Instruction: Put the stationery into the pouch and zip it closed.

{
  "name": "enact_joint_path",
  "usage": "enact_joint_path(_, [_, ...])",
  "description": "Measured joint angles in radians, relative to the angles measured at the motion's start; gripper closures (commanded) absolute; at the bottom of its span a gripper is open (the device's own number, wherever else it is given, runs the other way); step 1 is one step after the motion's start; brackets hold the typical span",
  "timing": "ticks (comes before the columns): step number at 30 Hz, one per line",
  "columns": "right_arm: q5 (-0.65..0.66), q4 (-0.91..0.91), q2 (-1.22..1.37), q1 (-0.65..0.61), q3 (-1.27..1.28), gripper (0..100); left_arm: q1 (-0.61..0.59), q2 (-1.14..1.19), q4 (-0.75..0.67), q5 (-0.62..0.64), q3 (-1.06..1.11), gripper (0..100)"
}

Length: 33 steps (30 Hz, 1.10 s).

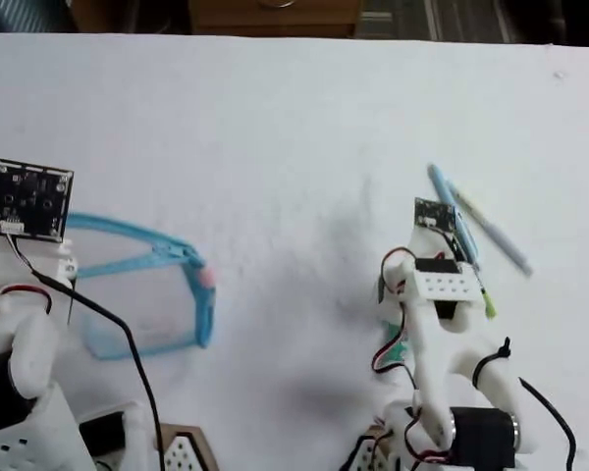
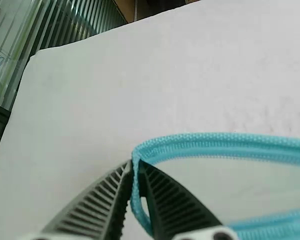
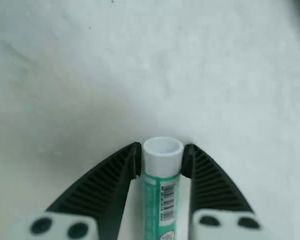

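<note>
The clear pouch (image 1: 142, 294) with a blue zipper lies at the left of the white table, its mouth gaping; a pink pull (image 1: 206, 277) sits at its right end. In the left wrist view, my left gripper (image 2: 135, 167) is shut on the pouch's blue zipper edge (image 2: 215, 142). My right gripper (image 3: 161, 155) is shut on a green glue stick (image 3: 162, 200) with a white cap, held just above the table. Three pens (image 1: 471, 221) lie on the cloth beside the right arm's wrist (image 1: 440, 280).
A white cloth (image 1: 294, 128) covers the table, with broad open room in the middle and at the back. Both arm bases and their cables (image 1: 128, 343) crowd the front edge. Dark furniture stands beyond the far edge.
</note>
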Motion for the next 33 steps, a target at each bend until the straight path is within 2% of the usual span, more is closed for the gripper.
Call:
enact_joint_path(10, [0.055,-0.025,-0.023,-0.025,0.014,98.1,0.000,0.000,0.000,0.000,0.000,98])
enact_joint_path(16, [0.031,0.130,-0.189,-0.052,-0.253,98.1,0.000,0.000,0.000,0.000,0.000,98])
enact_joint_path(20, [-0.077,0.196,-0.342,-0.158,-0.578,98.1,0.000,0.000,0.000,0.038,0.000,98])
enact_joint_path(24, [-0.222,0.161,-0.411,-0.374,-0.848,98.1,0.000,0.000,0.000,0.044,0.000,98])
enact_joint_path(28, [-0.318,0.054,-0.414,-0.585,-0.850,98.1,0.000,0.000,0.000,0.044,0.000,98])
enact_joint_path(33, [-0.339,-0.133,-0.367,-0.647,-0.787,98.1,0.000,0.000,0.000,0.044,0.000,98])
